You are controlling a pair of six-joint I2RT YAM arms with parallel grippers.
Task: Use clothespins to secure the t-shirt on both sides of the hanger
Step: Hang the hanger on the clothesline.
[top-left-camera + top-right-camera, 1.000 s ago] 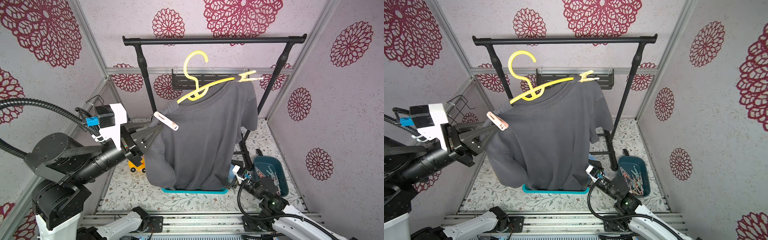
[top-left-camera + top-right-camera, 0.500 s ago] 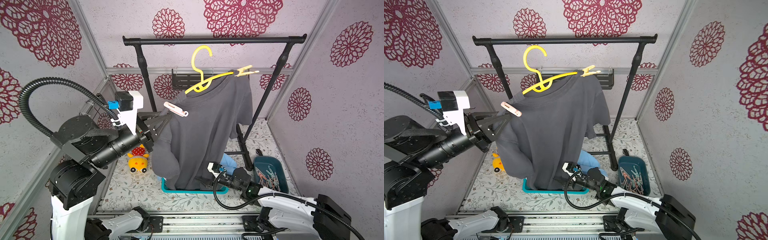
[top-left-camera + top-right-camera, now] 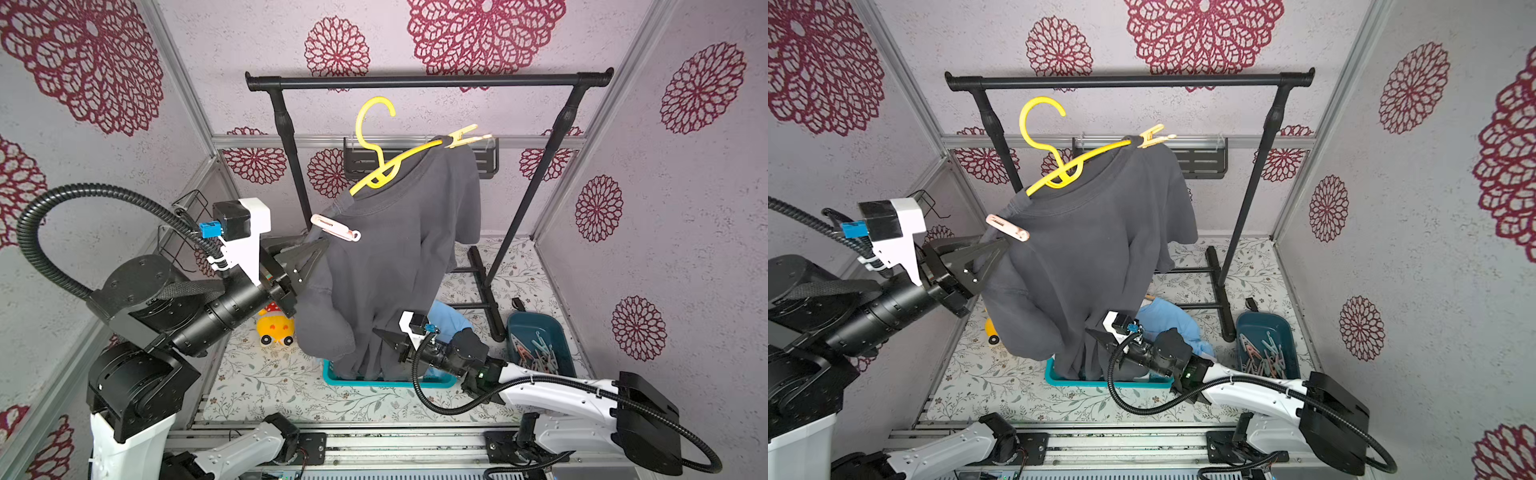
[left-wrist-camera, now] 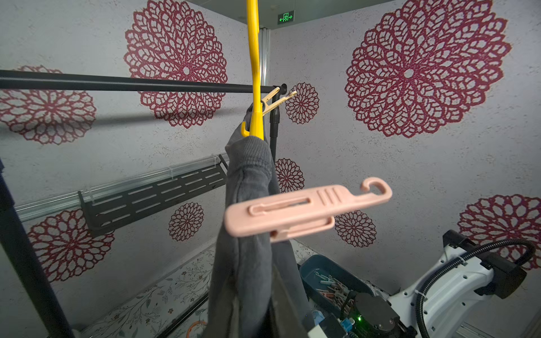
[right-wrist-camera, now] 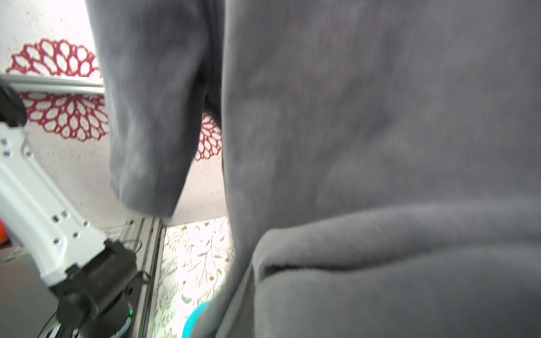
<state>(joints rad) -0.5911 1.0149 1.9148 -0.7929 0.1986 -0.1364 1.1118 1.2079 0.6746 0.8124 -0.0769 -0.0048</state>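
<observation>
A pink pin (image 3: 335, 228) and a yellowish pin (image 3: 465, 138) clamp the shirt (image 3: 395, 257) at the hanger's (image 4: 254, 58) two ends. The left claw (image 3: 318, 249) grasps the covered end by the pink pin, holding it clear of the rail (image 3: 428, 81); the right claw (image 3: 380, 334) is clenched on the shirt's lower front, likely to steady it.

Dark grey t-shirt (image 3: 395, 257) hangs mid-booth, blocking the centre from near the rack rail (image 3: 428, 81) down into the teal basket (image 3: 390, 382); open floor (image 3: 266, 386) front-left; rack foot (image 3: 484, 291) and clothespin bin (image 3: 523, 328) crowd the right.
</observation>
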